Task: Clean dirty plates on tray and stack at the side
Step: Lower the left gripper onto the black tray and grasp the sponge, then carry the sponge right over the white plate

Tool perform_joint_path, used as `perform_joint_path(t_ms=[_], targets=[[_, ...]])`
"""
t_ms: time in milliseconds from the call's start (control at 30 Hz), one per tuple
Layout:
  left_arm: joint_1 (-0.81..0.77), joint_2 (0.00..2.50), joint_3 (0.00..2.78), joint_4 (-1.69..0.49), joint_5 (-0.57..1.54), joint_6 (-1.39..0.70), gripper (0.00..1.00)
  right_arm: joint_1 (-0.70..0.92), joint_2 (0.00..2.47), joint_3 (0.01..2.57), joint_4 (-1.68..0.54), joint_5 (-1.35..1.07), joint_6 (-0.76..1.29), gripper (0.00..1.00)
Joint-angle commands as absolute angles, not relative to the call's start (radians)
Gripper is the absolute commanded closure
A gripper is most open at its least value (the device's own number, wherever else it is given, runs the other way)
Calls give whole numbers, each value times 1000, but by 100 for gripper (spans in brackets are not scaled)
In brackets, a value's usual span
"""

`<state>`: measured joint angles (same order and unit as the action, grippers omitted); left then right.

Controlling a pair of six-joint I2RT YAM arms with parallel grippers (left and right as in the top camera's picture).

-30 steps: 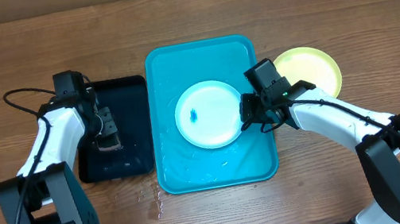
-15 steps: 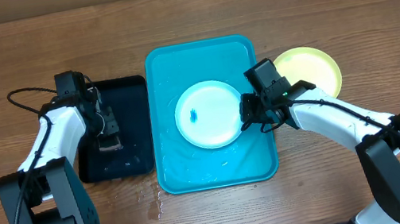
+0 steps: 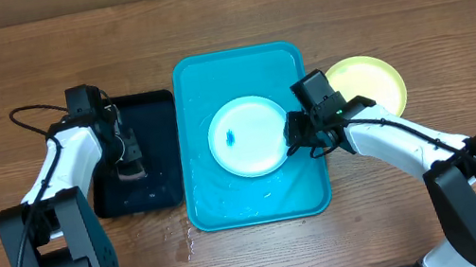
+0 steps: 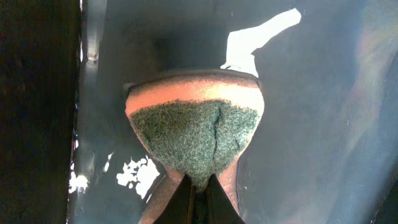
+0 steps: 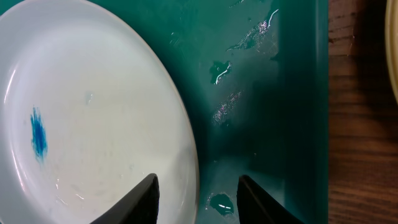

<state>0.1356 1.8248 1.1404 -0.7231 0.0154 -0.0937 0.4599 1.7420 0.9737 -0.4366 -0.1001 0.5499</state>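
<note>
Left gripper [image 4: 199,200]: pressed together across the middle of a sponge [image 4: 196,134], green scouring face toward the wrist camera, orange foam behind.
Sponge's place: low over the wet black tray [image 3: 159,192], left of the tray; whether it touches the floor cannot be told.
Right gripper [image 5: 202,199]: fingers spread astride the plate's right rim, one over the plate, one over the tray floor, nothing pinched yet.
Plate [image 5: 93,112]: pale, flat in the middle of the turquoise tray [image 3: 259,205], a blue smudge [image 5: 38,134] left of its centre.
Step in hand: likely steadying the plate for a scrub.
Doing it well: close the right fingers squarely on the rim and hold the plate down; lift the sponge clear of the black tray's wall, carry it over the tray rim, and set the green face flat on the smudge.
In the way: the tray's raised rim between sponge and plate; the right arm lies over the tray's right edge, so wiping should stay on the plate's left half.
Risk: wet streaks [image 5: 249,37] on the tray floor could let the plate slide.
Around: a yellow plate [image 3: 366,82] on the table [image 3: 219,12] just right of the tray, seemingly the stacking spot; a small spill [image 3: 183,243] by the tray's near left corner.
</note>
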Motion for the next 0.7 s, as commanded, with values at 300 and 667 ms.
perform_joint_path(t_ms=[300, 667], targets=[[138, 1652, 1262, -826, 73, -82, 96, 461, 1745, 970, -431, -105, 554, 53], [136, 1577, 1261, -857, 88, -83, 96, 466, 1745, 969, -447, -181, 554, 72]])
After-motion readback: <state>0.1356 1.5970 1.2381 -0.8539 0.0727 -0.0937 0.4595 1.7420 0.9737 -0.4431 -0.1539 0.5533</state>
